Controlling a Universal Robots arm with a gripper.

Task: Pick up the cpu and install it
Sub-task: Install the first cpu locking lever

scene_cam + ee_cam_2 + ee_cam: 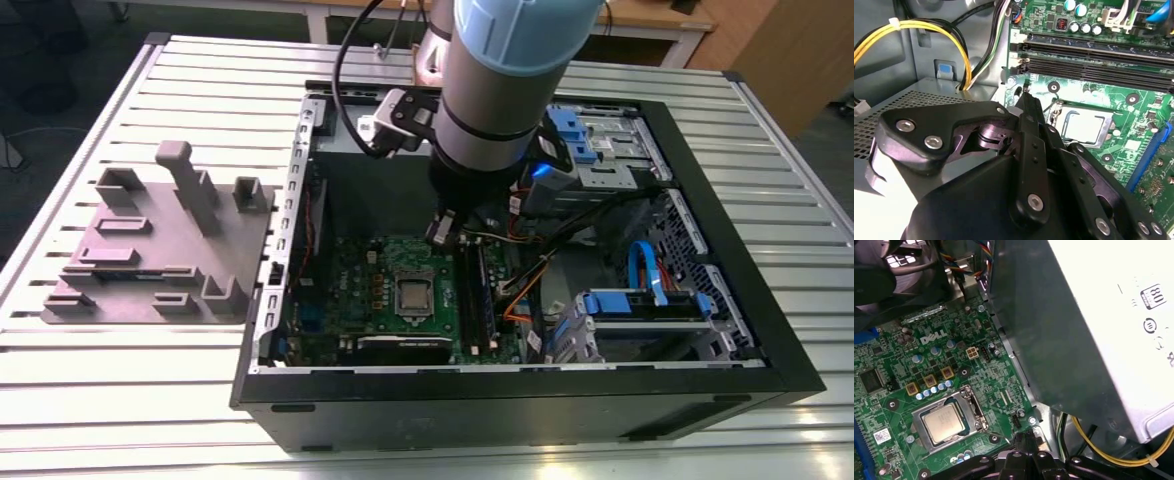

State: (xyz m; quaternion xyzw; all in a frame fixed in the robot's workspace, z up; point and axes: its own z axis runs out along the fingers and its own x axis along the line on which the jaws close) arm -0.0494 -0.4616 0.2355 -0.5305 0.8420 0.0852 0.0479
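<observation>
The cpu lay seated in the socket of the motherboard, inside the open computer case on the counter. The claw hung close over the board near the socket. Its fingers were closed together and gripped nothing.

The slatted table bears a grey fixture plate and a computer case.

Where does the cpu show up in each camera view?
Exterior view: cpu at the motherboard's middle, inside the case.
Second wrist view: cpu beside the black memory slots.
First wrist view: cpu near the tan square components.
Shared landmark: the metal socket frame around it.
</observation>
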